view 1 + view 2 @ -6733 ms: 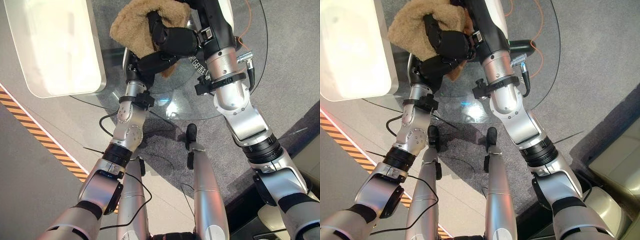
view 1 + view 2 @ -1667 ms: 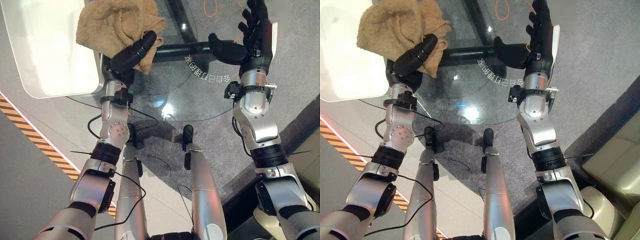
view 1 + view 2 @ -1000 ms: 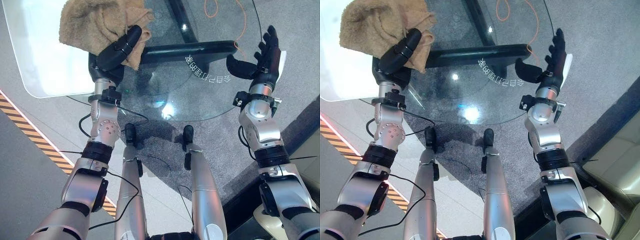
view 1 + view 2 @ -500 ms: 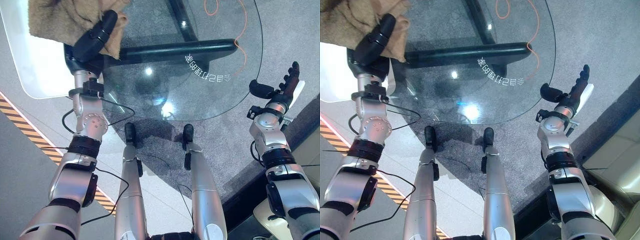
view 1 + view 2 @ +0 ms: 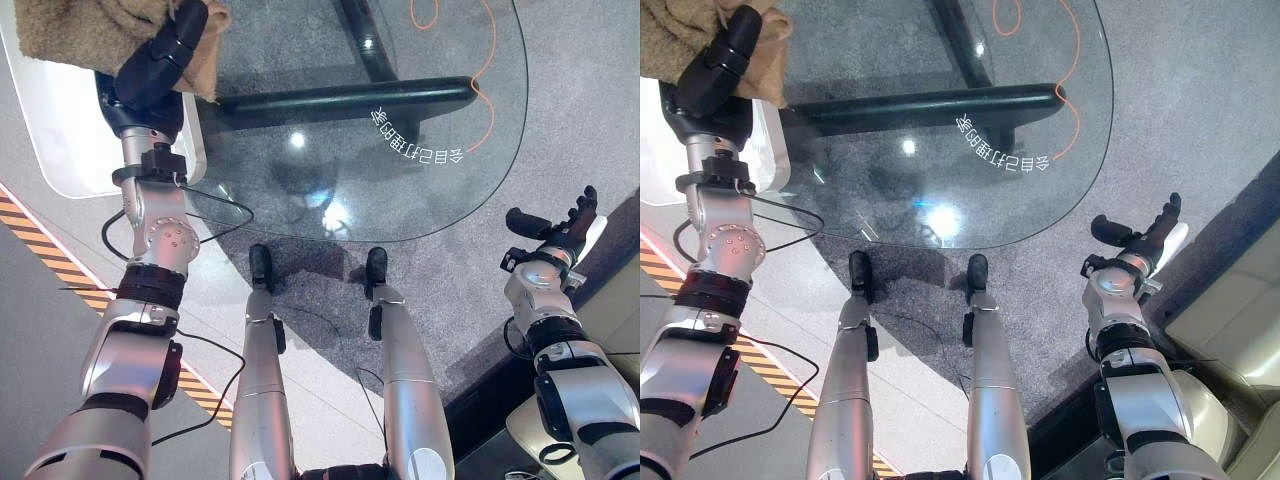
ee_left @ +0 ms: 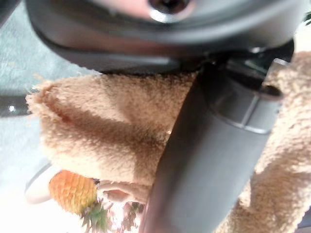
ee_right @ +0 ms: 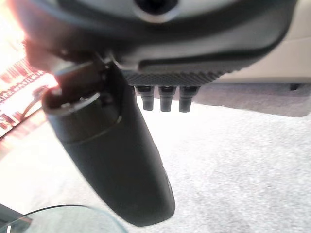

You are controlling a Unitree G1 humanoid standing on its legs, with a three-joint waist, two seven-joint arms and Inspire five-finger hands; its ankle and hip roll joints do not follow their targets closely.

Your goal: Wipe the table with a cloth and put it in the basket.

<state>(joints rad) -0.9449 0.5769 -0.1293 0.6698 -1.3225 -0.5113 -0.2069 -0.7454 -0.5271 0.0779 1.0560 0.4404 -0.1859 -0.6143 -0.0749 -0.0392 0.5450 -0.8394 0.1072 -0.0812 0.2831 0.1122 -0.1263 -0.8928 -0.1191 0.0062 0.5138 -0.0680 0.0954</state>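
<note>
A fluffy tan cloth (image 5: pixel 70 30) is bunched in my left hand (image 5: pixel 150 70) at the far left, above the edge of a white rounded surface (image 5: pixel 50 150). In the left wrist view the thumb (image 6: pixel 209 160) presses across the cloth (image 6: pixel 107 131), so the hand is shut on it. The round glass table (image 5: pixel 400 190) lies in the middle with nothing on it. My right hand (image 5: pixel 560 235) hangs off the table's right edge over the grey carpet, fingers straight and open, holding nothing. Its thumb (image 7: pixel 112 160) shows in the right wrist view.
A dark table base bar (image 5: pixel 340 100) and an orange cable (image 5: pixel 485 70) show through the glass. Something with a pineapple print (image 6: pixel 73 191) lies under the cloth. A beige sofa (image 5: pixel 1230 330) stands at the lower right. A yellow-black floor stripe (image 5: pixel 30 225) runs at the left.
My left hand has carried the cloth leftward off the glass to above the white surface. My right hand has pulled back and down, away from the table's right edge.
</note>
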